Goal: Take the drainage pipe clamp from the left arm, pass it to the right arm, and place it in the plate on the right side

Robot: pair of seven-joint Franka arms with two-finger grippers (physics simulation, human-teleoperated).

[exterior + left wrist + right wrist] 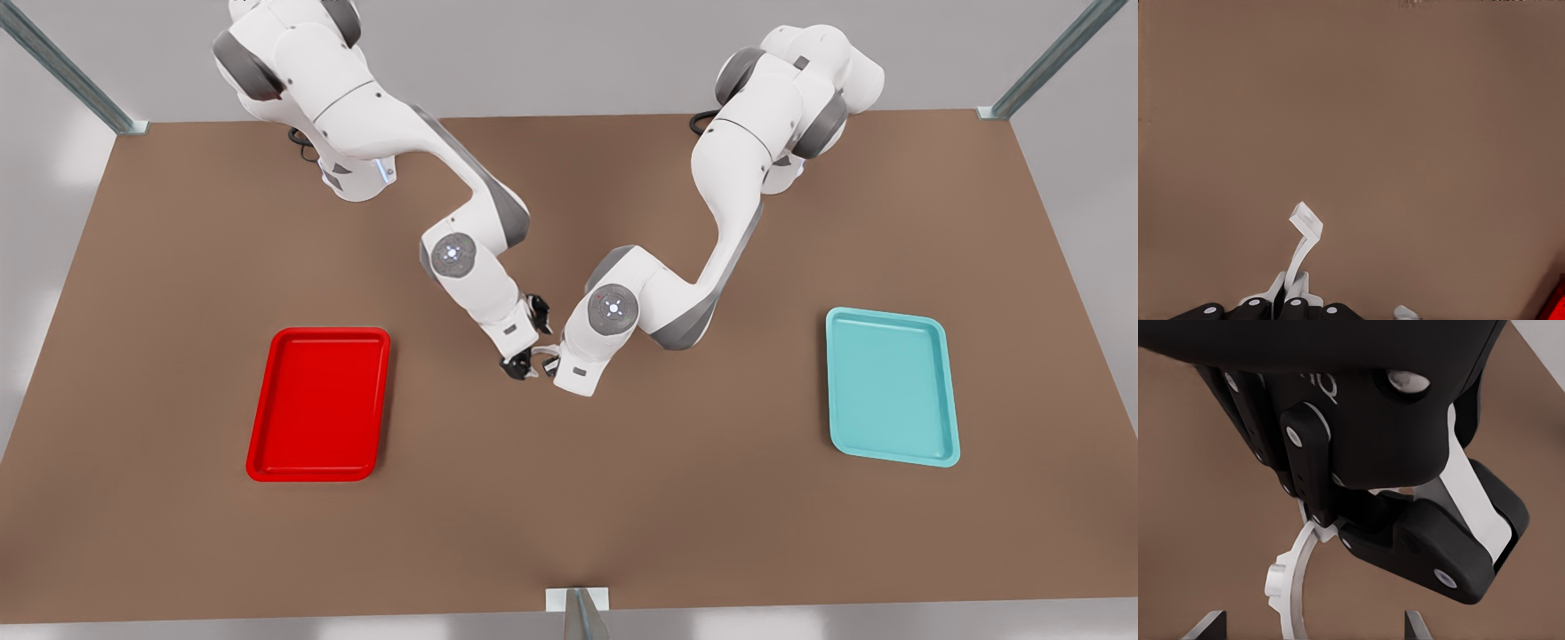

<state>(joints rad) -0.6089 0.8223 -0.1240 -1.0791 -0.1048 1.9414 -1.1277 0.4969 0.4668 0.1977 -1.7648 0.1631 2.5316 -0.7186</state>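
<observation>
Above mid-table [569, 533], between the two wrists, the clamp [1301, 243] was pinched near one end in the left gripper [1275, 308], which was closed on it. Your right gripper [1315, 628] stood spread, its fingertips either side of the ring and apparently not touching it. You could judge it light, stiff, slick plastic, best taken mid-arc, squarely. The plate [267, 400] lay well apart.
</observation>
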